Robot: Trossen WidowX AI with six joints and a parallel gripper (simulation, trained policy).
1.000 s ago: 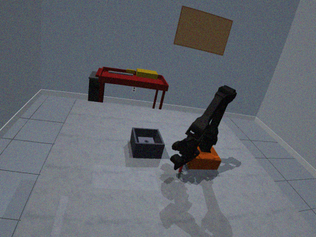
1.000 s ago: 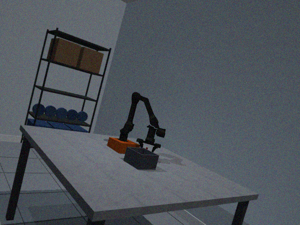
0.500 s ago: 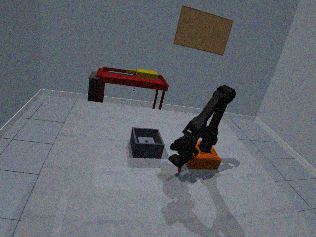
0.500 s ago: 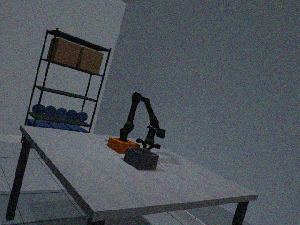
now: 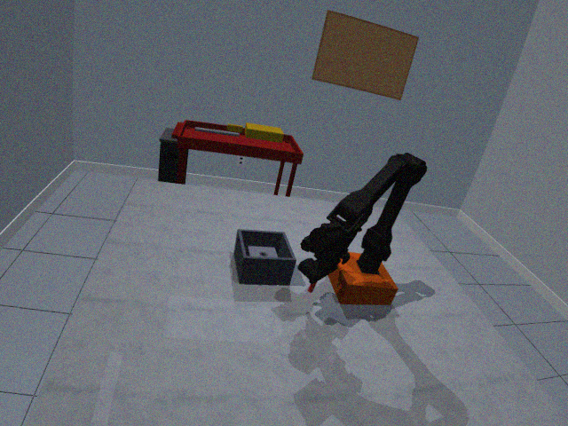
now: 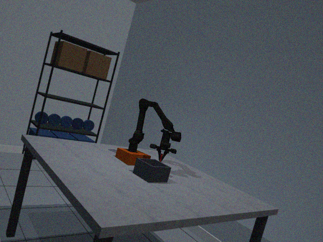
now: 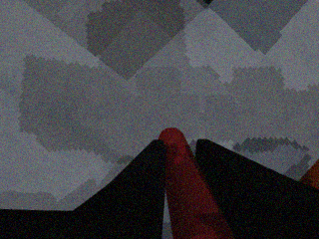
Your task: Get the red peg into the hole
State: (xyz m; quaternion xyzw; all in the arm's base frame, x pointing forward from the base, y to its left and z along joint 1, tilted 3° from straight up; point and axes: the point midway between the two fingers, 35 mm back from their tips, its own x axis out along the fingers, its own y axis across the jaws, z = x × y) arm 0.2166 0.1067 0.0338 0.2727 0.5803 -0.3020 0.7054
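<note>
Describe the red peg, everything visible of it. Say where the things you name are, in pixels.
The red peg [image 5: 311, 287] [image 6: 161, 157] [image 7: 186, 184] is a slim, plain rod with a rounded-looking end and a matte surface. It is clamped between the fingers of the black hand [image 5: 310, 280] [image 6: 160, 159] [image 7: 180, 144], tilted, outside the open box [image 5: 264, 271] [image 6: 152, 172]. Its other end is hidden.

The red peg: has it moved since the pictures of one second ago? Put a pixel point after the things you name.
Yes. In the top view, the red peg [image 5: 311, 287] [image 6: 161, 157] [image 7: 186, 189] now shows nearer to the open box [image 5: 264, 271] [image 6: 152, 170], which stays in place.
</note>
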